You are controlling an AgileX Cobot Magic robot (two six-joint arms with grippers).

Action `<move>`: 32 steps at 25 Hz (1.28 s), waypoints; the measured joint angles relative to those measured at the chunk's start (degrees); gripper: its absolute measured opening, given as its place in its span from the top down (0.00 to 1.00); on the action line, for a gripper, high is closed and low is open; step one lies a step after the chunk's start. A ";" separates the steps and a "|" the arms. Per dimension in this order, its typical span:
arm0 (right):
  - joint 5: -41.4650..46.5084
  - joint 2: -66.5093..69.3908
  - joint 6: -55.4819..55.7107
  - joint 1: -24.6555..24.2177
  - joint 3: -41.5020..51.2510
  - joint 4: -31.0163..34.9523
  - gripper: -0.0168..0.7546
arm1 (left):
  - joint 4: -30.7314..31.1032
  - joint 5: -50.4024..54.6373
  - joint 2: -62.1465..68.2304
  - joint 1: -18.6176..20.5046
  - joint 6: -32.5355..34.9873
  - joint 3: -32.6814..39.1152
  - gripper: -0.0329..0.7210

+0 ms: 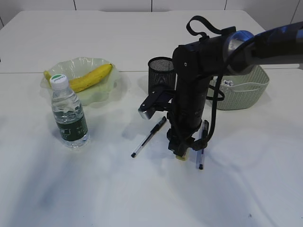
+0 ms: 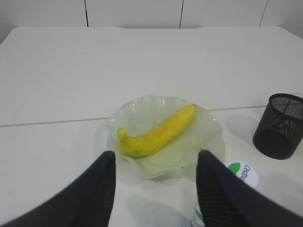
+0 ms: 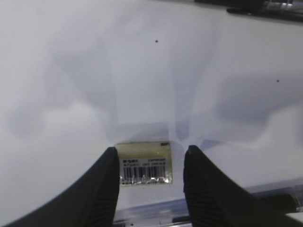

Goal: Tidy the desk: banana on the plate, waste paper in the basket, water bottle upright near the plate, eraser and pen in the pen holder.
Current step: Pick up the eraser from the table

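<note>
The banana (image 1: 90, 77) (image 2: 158, 132) lies in the pale green plate (image 1: 102, 92) (image 2: 203, 124). The water bottle (image 1: 69, 116) stands upright just in front of the plate. My left gripper (image 2: 154, 189) hangs open above the table before the plate, holding nothing. My right gripper (image 1: 182, 150) (image 3: 149, 172) points straight down, open. The small yellow eraser (image 3: 144, 163) (image 1: 180, 156) lies between its fingers, against the left one with a gap to the right one. One pen (image 1: 149, 137) lies to the left of it, another pen (image 1: 201, 151) (image 3: 213, 210) to the right. The pen holder (image 1: 161, 75) (image 2: 279, 127) stands behind.
The green basket (image 1: 241, 92) stands at the back right, behind my right arm. A small white thing shows inside it, and I cannot tell whether it is the waste paper. One of the two pens lies at the top of the right wrist view.
</note>
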 joint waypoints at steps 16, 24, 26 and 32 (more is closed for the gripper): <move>0.13 0.00 0.12 0.00 0.00 0.88 0.54 | 0.00 0.00 0.00 0.00 0.00 0.00 0.50; 0.26 0.01 0.12 0.00 0.00 1.02 0.54 | 0.00 0.00 0.00 0.00 0.00 0.00 0.51; 0.54 0.26 0.12 0.00 0.00 1.02 0.54 | 0.00 0.00 0.00 0.00 0.00 0.00 0.51; 0.80 1.02 0.12 0.00 0.00 1.02 0.54 | 0.00 0.00 0.00 0.00 0.00 0.00 0.51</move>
